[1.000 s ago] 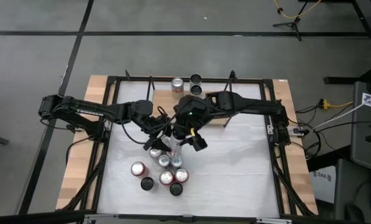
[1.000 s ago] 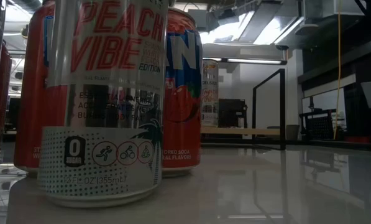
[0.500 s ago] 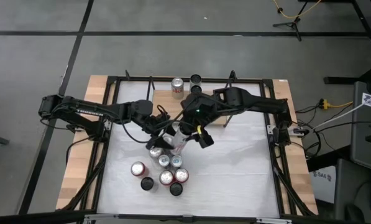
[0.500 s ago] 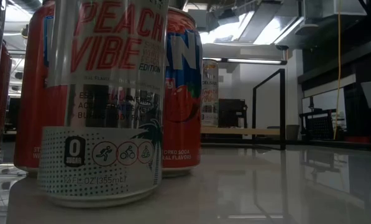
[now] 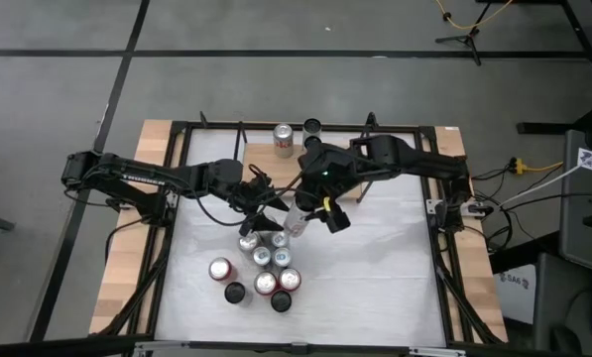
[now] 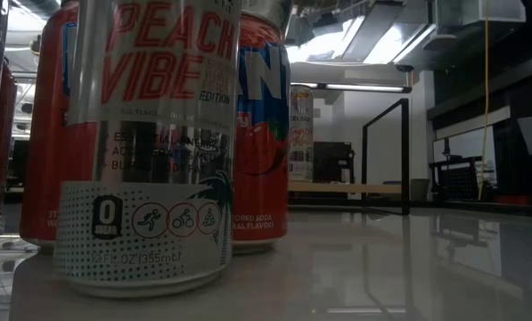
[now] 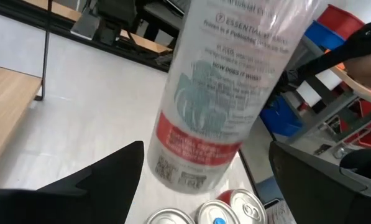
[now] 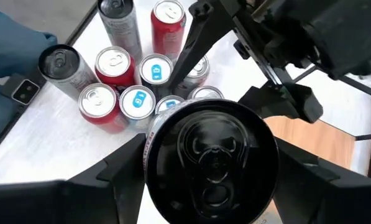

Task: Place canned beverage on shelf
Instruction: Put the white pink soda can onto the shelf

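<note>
My right gripper (image 5: pixel 305 214) is shut on a white can with a red band (image 7: pixel 229 93), which hangs tilted in the air above the cluster of standing cans (image 5: pixel 261 266). Its dark top (image 8: pixel 213 155) faces the right wrist camera. My left gripper (image 5: pixel 263 216) stands open just left of that can, over the cluster, with nothing between its fingers (image 7: pixel 104 180). The shelf (image 6: pixel 346 188), a light-wood board with black uprights, lies at the table's far edge (image 5: pixel 278 151) and bears a silver-red can (image 5: pixel 283 136) and two dark cans (image 5: pixel 312 127). My right gripper pinches the can between its two fingers, on opposite sides just below the top rim (image 8: pixel 149 165). The fingers slant down from above and from the far right. The can is lifted clear of the table and the other cans, tilted, with its bottom end (image 7: pixel 185 174) lowest.
Several cans stand close together near the table's front left of centre (image 8: pixel 135 99); three of them stand large in the low view (image 6: pixel 150 143). The white tabletop (image 5: pixel 375 278) lies bare to the right of the cluster. Black frame rails (image 5: pixel 444 248) run along the table's sides.
My right gripper has risen and gone toward the far right with the white can, which has come up out of the cluster and now hangs clear and more tilted. My left gripper has stayed in place, open, and turned a little at the wrist.
</note>
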Robot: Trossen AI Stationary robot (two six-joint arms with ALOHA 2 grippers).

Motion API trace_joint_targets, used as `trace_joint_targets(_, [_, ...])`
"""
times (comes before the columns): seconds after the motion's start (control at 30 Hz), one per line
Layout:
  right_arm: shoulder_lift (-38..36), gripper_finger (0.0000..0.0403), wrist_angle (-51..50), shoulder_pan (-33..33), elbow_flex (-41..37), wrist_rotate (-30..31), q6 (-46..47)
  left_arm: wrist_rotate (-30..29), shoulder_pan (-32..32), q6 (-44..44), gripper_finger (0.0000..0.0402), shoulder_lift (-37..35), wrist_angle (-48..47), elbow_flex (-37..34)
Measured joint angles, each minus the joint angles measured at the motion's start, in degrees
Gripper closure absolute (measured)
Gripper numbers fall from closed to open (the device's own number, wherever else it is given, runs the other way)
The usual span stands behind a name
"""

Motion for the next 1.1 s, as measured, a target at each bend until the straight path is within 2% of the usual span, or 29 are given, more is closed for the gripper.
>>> trace_joint_targets(0.17, [-2.5, 0.0138, -0.2, 0.0, 0.0, 0.2, 0.0, 0.0, 0.0, 0.0, 0.0061, 0.0, 0.1, 0.0])
trace_joint_targets(0.83, [-13.6, 0.0138, -5.6, 0.0, 0.0, 10.6, -1.5, -0.1, 0.0, -0.2, 0.0061, 0.0, 0.1, 0.0])
trace_joint_targets(1.1, [-19.3, 0.0138, -6.2, -1.8, -1.8, 11.3, -1.8, -0.1, 0.0, -0.4, 0.0061, 0.0, 0.1, 0.0])
